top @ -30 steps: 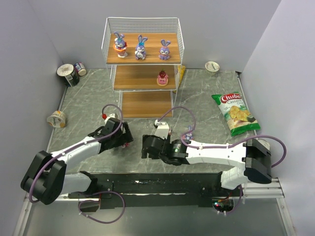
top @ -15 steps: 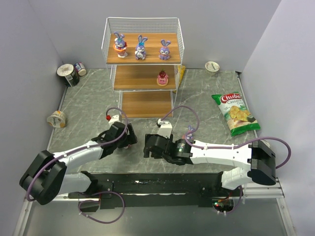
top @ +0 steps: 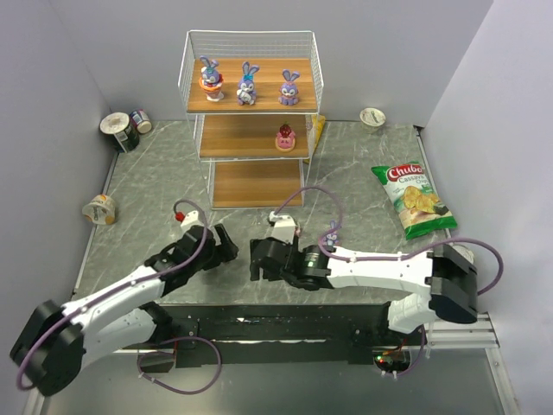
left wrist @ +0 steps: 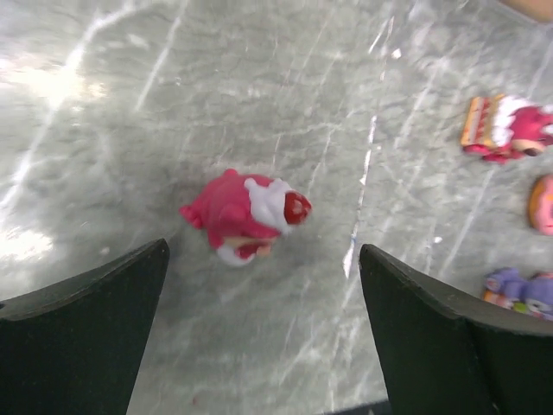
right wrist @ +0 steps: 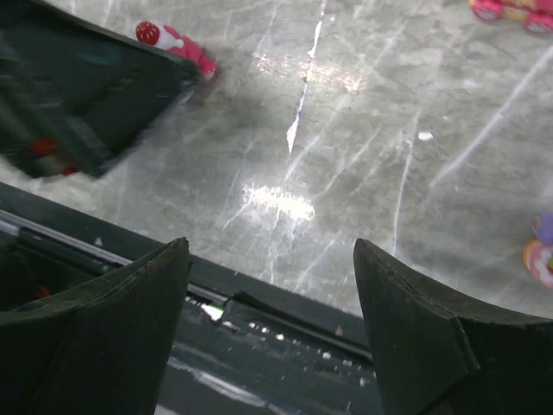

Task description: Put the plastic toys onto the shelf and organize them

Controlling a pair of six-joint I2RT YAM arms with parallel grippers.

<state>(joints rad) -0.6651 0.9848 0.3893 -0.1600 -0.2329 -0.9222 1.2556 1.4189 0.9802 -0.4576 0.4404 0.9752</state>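
Observation:
The shelf [top: 251, 111] stands at the back. Three purple-blue bunnies [top: 246, 85] stand on its top board and a pink-red figure [top: 284, 137] on the middle board. My left gripper [left wrist: 262, 251] is open and low over the table. A red-pink toy [left wrist: 246, 212] with a white patch lies just ahead of its fingers, untouched. More toys lie to its right: a pink-red one [left wrist: 508, 130], a pink round one [left wrist: 543, 204] and a purple one [left wrist: 518, 290]. My right gripper [right wrist: 270, 244] is open and empty over the table's near edge, close beside the left gripper [top: 225, 251].
A green-red chip bag [top: 415, 199] lies at the right. Cans [top: 121, 130] stand at the back left, a cup [top: 100, 209] lies at the left and another [top: 372, 116] at the back right. A small purple toy [top: 331, 230] stands behind the right arm.
My left arm has swung its elbow down and to the left, and its gripper has drawn slightly back toward the near edge. The right gripper has shifted only a little. Both stay open.

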